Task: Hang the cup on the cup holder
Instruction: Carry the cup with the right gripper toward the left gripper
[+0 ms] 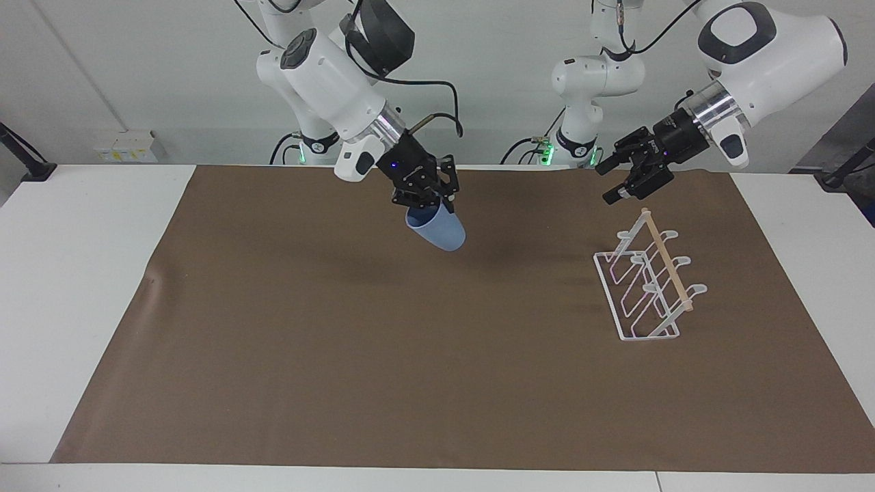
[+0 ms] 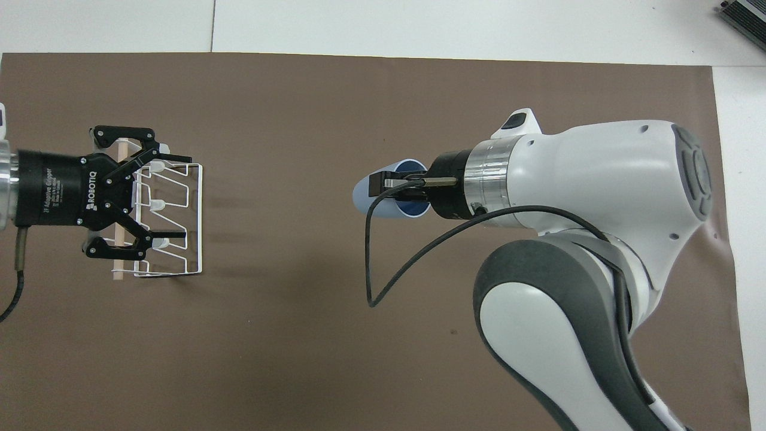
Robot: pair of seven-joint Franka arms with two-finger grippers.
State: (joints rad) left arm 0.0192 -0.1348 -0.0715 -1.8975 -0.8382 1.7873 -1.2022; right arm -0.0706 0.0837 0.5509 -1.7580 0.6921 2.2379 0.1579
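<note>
Light blue plastic is what your right hand [image 1: 432,203] has hold of: the cup [image 1: 437,230], pinched at its rim with one finger inside the mouth and one outside, tilted so its narrow base points down and toward the left arm's end of the surface. You've got it up in the air over the middle of the brown mat [image 1: 383,355], and the overhead view shows the cup [image 2: 383,190] sticking out ahead of the right hand [image 2: 392,182] with its dark blue inside showing. Look to your left hand [image 1: 625,179] now: it hangs in the air with its fingers spread wide and nothing between them, high above the cup holder. From overhead, that left hand [image 2: 139,196] covers the wooden-rod side of the cup holder [image 2: 173,224], its two fingers straddling the rows of prongs. The cup holder [image 1: 646,287] itself stands on the mat toward the left arm's end, white wire with its wooden rod [image 1: 666,260] along the top edge, every prong bare. Cup and holder are well apart, with open mat between them.
</note>
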